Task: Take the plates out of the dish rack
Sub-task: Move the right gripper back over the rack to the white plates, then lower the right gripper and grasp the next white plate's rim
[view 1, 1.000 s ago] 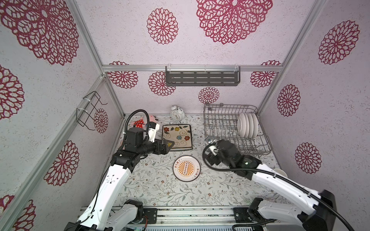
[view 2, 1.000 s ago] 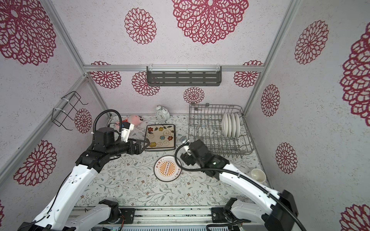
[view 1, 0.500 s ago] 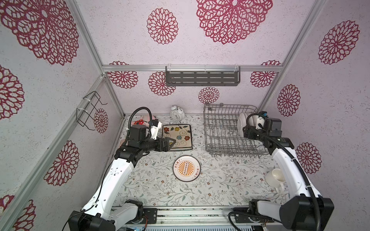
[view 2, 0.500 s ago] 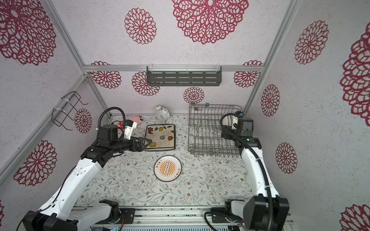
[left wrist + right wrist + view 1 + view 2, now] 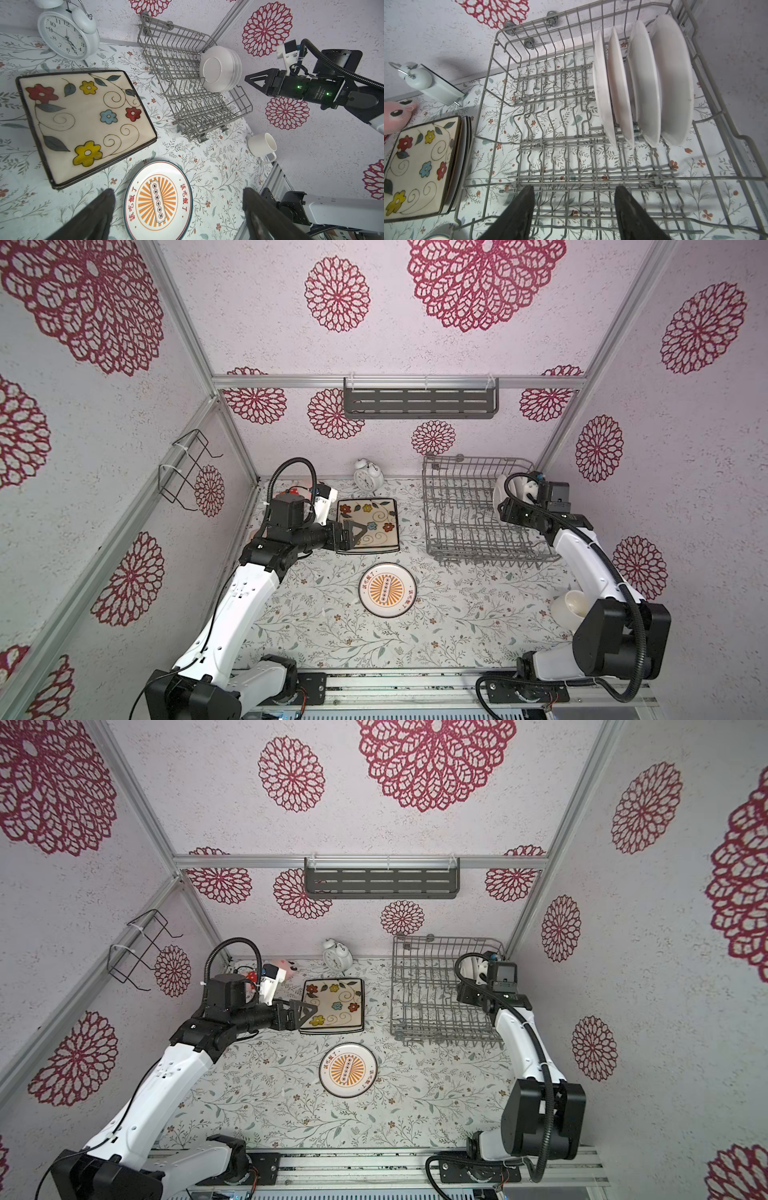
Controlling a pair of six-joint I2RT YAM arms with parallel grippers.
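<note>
The grey wire dish rack (image 5: pixel 461 526) (image 5: pixel 432 1006) stands at the back right. Several round white plates (image 5: pixel 643 83) (image 5: pixel 220 68) stand upright at its right end. My right gripper (image 5: pixel 574 188) (image 5: pixel 500 510) hovers open above the rack beside them, with only wire between its jaws. A stack of square flower-painted plates (image 5: pixel 374 510) (image 5: pixel 336 994) lies left of the rack. A round teal-rimmed plate (image 5: pixel 387 590) (image 5: pixel 158 199) lies in front of it. My left gripper (image 5: pixel 178 190) (image 5: pixel 305 1013) is wide open and empty over the stack's near left edge.
A white alarm clock (image 5: pixel 368 477) and a pink toy (image 5: pixel 284 967) sit at the back. A white mug (image 5: pixel 571 605) lies by the right arm's base. A dark slotted shelf (image 5: pixel 419 402) hangs on the back wall. A black wire holder (image 5: pixel 185 468) hangs on the left wall.
My right arm has swung from beside the rack's front left corner to its right end, next to the standing plates, and its jaws have narrowed. The left arm has shifted only slightly.
</note>
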